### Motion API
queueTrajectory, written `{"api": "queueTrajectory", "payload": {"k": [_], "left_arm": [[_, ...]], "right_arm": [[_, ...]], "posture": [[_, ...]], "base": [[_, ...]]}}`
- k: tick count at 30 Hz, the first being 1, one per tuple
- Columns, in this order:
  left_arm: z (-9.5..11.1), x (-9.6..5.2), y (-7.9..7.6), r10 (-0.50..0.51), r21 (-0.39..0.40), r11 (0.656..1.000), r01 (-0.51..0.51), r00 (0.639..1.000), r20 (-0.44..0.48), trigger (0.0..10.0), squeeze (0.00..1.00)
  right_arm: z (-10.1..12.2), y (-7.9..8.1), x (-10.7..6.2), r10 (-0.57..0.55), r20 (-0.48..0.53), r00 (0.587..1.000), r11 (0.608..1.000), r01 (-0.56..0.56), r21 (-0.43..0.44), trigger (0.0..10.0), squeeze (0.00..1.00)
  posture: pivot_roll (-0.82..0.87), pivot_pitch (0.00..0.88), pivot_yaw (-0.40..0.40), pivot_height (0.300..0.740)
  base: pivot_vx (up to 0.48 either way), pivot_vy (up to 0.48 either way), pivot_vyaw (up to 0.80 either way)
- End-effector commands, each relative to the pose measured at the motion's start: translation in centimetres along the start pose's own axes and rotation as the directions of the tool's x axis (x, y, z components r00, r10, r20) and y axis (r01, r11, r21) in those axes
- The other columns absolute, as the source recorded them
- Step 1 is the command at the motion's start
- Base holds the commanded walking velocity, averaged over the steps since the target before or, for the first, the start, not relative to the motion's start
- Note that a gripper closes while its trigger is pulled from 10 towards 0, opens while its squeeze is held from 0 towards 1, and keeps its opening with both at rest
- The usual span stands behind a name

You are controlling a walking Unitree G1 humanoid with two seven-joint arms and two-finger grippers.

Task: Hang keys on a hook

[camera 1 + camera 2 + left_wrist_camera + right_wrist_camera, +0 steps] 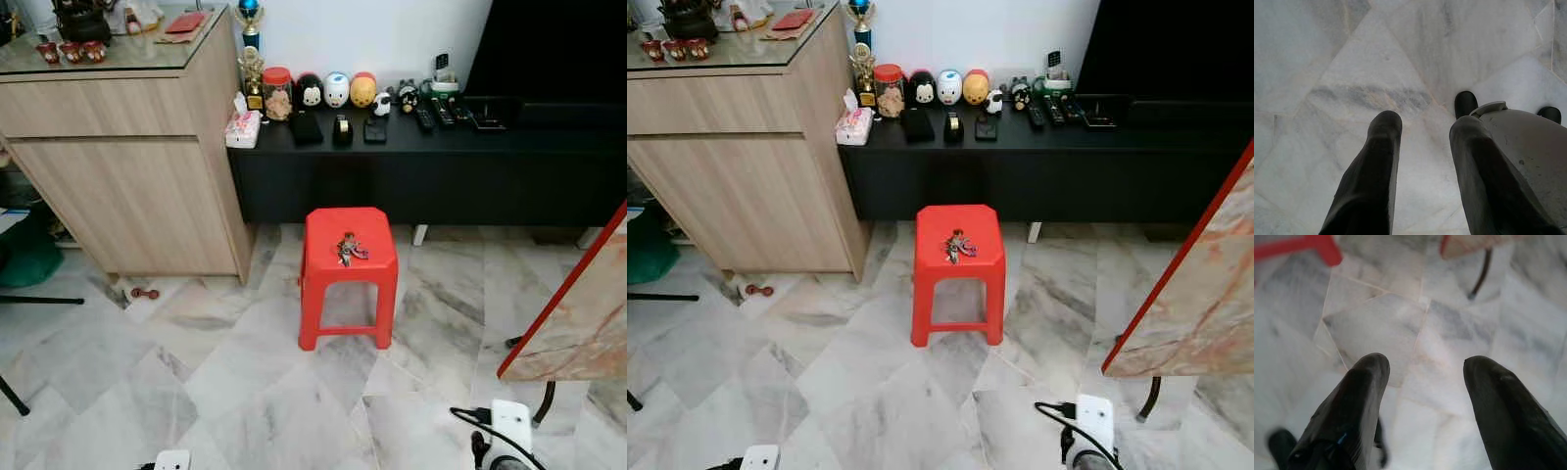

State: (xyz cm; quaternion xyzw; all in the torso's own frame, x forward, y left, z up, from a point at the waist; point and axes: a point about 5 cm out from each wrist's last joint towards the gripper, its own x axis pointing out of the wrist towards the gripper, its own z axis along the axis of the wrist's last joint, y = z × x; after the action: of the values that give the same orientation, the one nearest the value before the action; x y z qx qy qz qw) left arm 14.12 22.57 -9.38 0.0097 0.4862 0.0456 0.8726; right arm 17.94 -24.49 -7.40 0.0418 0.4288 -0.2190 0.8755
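A bunch of keys (348,249) lies on top of a red plastic stool (350,272) standing on the marble floor in front of a low black cabinet. My left gripper (1422,128) hangs open over the floor tiles, nothing between its fingers. My right gripper (1425,369) is open too, pointing down at the floor, with a leg of the red stool (1312,246) at the far edge of its view. Both arms hang low at my sides, well short of the stool.
A wooden cupboard with a glass top (127,147) stands left of the stool. The black cabinet (421,166) carries figurines, a jar and remotes. A marble-topped table with a red edge (578,304) juts in at right. A small red object (145,293) lies by the cupboard.
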Motion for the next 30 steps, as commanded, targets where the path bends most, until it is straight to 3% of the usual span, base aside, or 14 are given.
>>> {"api": "queueTrajectory", "payload": {"k": [1, 3, 5, 6, 8, 9, 10, 11, 12, 14, 17, 25, 28, 30], "left_arm": [[-0.5, -0.1, 0.1, -0.005, 0.02, 1.0, 0.006, 1.0, -0.021, 10.0, 0.0], [-0.5, -0.1, 0.0, -0.005, 0.019, 1.0, 0.005, 1.0, -0.021, 10.0, 0.0], [-0.5, -0.1, 0.1, -0.002, 0.016, 1.0, 0.002, 1.0, -0.019, 10.0, 0.0], [-0.5, -0.1, 0.1, -0.002, 0.016, 1.0, 0.002, 1.0, -0.019, 10.0, 0.0], [-0.5, -0.1, 0.1, 0.0, 0.016, 1.0, 0.0, 1.0, -0.019, 10.0, 0.0], [-0.4, -0.1, 0.1, 0.002, 0.014, 1.0, -0.002, 1.0, -0.018, 10.0, 0.0], [-0.4, -0.1, 0.2, 0.004, 0.013, 1.0, -0.003, 1.0, -0.017, 10.0, 0.0], [-0.4, -0.1, 0.2, 0.005, 0.012, 1.0, -0.005, 1.0, -0.016, 10.0, 0.0], [-0.4, -0.1, 0.2, 0.005, 0.012, 1.0, -0.005, 1.0, -0.015, 10.0, 0.0], [-0.4, -0.1, 0.2, 0.006, 0.015, 1.0, -0.006, 1.0, -0.015, 10.0, 0.0], [-0.4, -0.1, 0.3, 0.008, 0.015, 1.0, -0.008, 1.0, -0.016, 10.0, 0.0], [-0.3, -0.1, 0.2, 0.006, 0.017, 1.0, -0.006, 1.0, -0.014, 10.0, 0.0], [-0.3, -0.1, 0.3, 0.007, 0.018, 1.0, -0.006, 1.0, -0.013, 10.0, 0.0], [-0.2, -0.1, 0.3, 0.008, 0.018, 1.0, -0.008, 1.0, -0.011, 10.0, 0.0]], "right_arm": [[-0.3, -0.3, 0.0, 0.001, -0.019, 1.0, 0.999, 0.0, 0.053, 10.0, 0.0], [-0.3, -0.1, 0.0, 0.02, -0.019, 1.0, 0.998, -0.019, 0.055, 10.0, 0.0], [-0.2, 0.0, 0.0, 0.02, -0.022, 1.0, 0.989, -0.016, 0.148, 10.0, 0.0], [-0.2, 0.0, 0.0, 0.02, -0.022, 1.0, 0.989, -0.016, 0.148, 10.0, 0.0], [0.5, 0.2, 0.1, 0.063, 0.015, 0.998, 0.925, -0.064, 0.375, 10.0, 0.0], [4.5, 1.9, 0.0, 0.242, 0.322, 0.915, 0.671, -0.398, 0.625, 10.0, 0.0], [5.8, 2.2, -0.3, 0.267, 0.44, 0.857, 0.573, -0.508, 0.642, 10.0, 0.0], [6.4, 2.3, -0.5, 0.282, 0.5, 0.819, 0.52, -0.568, 0.638, 10.0, 0.0], [6.5, 2.4, -0.5, 0.288, 0.512, 0.809, 0.508, -0.583, 0.634, 10.0, 0.0], [5.4, 1.0, -0.1, 0.217, 0.403, 0.889, 0.606, -0.446, 0.658, 10.0, 0.0], [4.9, 0.7, 0.0, 0.219, 0.357, 0.908, 0.678, -0.405, 0.613, 10.0, 0.0], [4.5, 0.1, -0.1, 0.218, 0.38, 0.899, 0.656, -0.424, 0.625, 10.0, 0.0], [4.3, 0.0, -0.1, 0.208, 0.36, 0.909, 0.678, -0.399, 0.617, 10.0, 0.0], [3.7, -0.3, 0.0, 0.177, 0.318, 0.931, 0.731, -0.341, 0.591, 10.0, 0.0]], "posture": [[-0.12, 0.0, 0.028, 0.74], [-0.12, 0.0, 0.027, 0.74], [-0.12, 0.0, 0.028, 0.74], [-0.12, 0.0, 0.028, 0.74], [-0.11, 0.0, 0.028, 0.74], [-0.1, 0.0, 0.029, 0.74], [-0.11, 0.0, 0.032, 0.74], [-0.11, 0.0, 0.032, 0.74], [-0.11, 0.0, 0.032, 0.74], [-0.12, 0.0, 0.03, 0.74], [-0.12, 0.0, 0.03, 0.74], [-0.12, 0.0, 0.034, 0.74], [-0.12, 0.0, 0.035, 0.74], [-0.11, 0.0, 0.035, 0.74]], "base": [[0.0, 0.0, 0.0], [0.0, 0.0, 0.0], [0.0, 0.0, 0.0], [0.0, 0.0, 0.0], [0.0, 0.0, 0.0], [0.0, 0.0, 0.0], [0.0, 0.0, 0.0], [0.0, 0.0, 0.0], [0.0, 0.0, 0.0], [0.0, 0.0, 0.0], [0.0, 0.0, 0.0], [0.0, 0.0, 0.0], [0.0, 0.0, 0.0], [0.0, 0.0, 0.0]]}}
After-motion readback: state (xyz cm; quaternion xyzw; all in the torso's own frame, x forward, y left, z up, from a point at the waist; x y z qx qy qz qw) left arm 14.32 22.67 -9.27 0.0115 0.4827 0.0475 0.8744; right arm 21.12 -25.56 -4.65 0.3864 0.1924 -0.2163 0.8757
